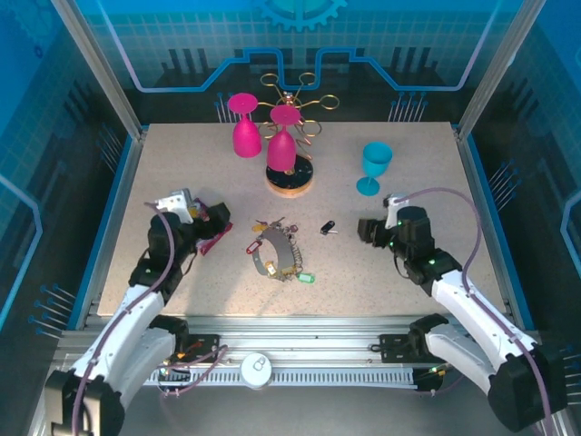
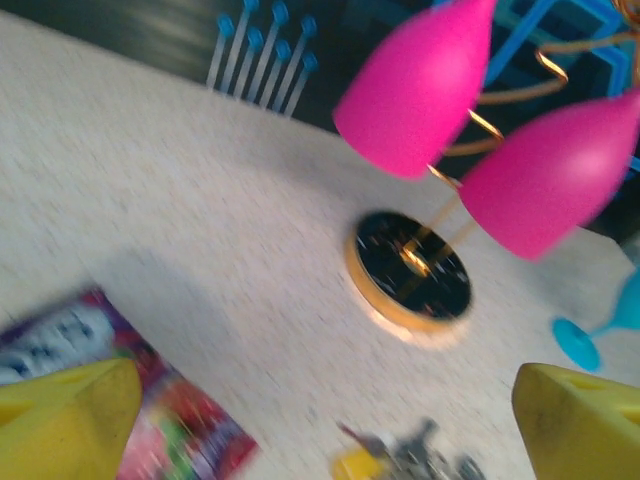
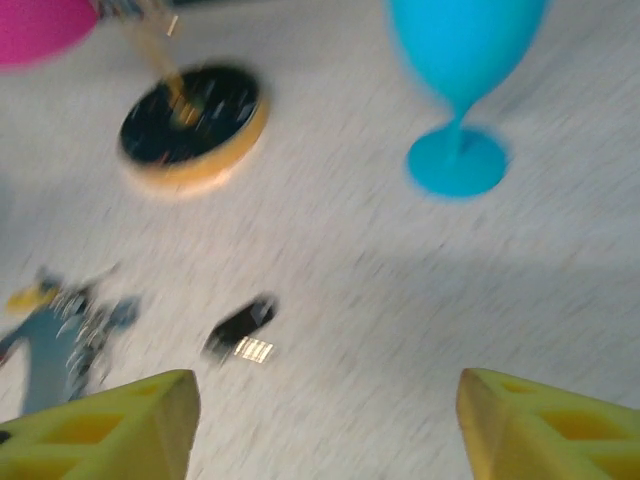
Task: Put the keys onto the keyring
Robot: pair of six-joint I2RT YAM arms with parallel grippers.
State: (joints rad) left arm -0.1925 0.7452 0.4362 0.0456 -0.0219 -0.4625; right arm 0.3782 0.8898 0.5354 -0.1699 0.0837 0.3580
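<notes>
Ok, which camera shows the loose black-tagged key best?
Top external: the black-tagged key is sharp there, lying alone, apart from the keyring on its left. The right wrist view shows it larger but motion-blurred.

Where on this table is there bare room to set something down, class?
Bare: the speckled beige tabletop left of the pink wine glasses on the gold wire rack; the far right corner beyond the blue wine glass; the near strip in front of the grey metal keyring. Crowded: the centre, between keyring, lone black-tagged key and rack.
</notes>
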